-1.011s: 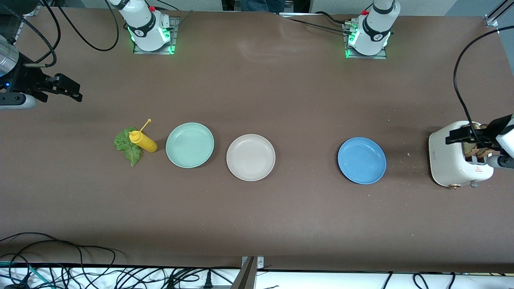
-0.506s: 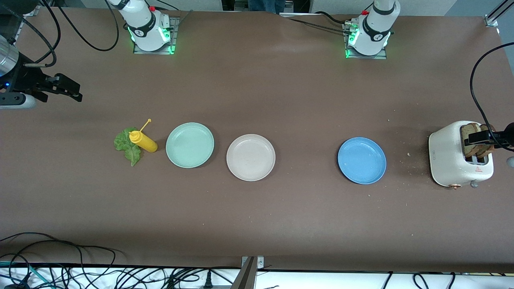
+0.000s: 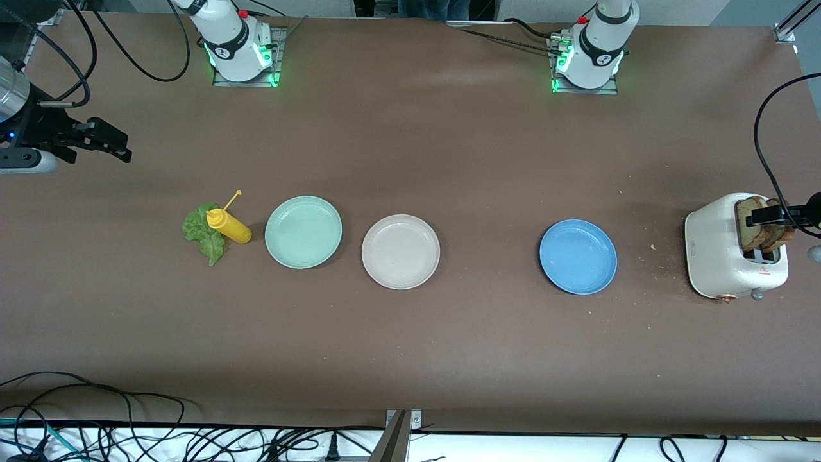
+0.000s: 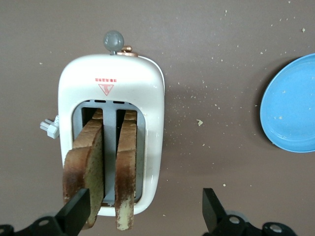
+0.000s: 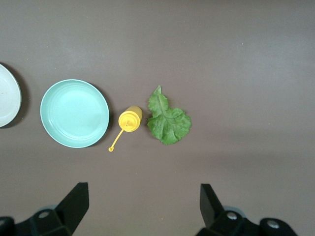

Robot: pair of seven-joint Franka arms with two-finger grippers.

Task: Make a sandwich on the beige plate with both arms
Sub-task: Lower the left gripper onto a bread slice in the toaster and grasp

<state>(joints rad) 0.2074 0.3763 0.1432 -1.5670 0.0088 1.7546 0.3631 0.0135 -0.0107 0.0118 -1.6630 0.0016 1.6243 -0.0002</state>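
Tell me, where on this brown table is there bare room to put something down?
A free patch lies between the round beige plate and the round blue plate. The strip nearer the front camera is bare too. It is crowded where the green lettuce leaf, yellow squeeze bottle and mint-green plate cluster.

A mint plate (image 3: 303,231) sits on the worktop (image 3: 449,160), with a yellow bottle (image 3: 229,226) just beside it toward the right arm's end. A blue plate (image 3: 578,256) and a white toaster (image 3: 721,253) stand well apart from the mint plate toward the left arm's end.
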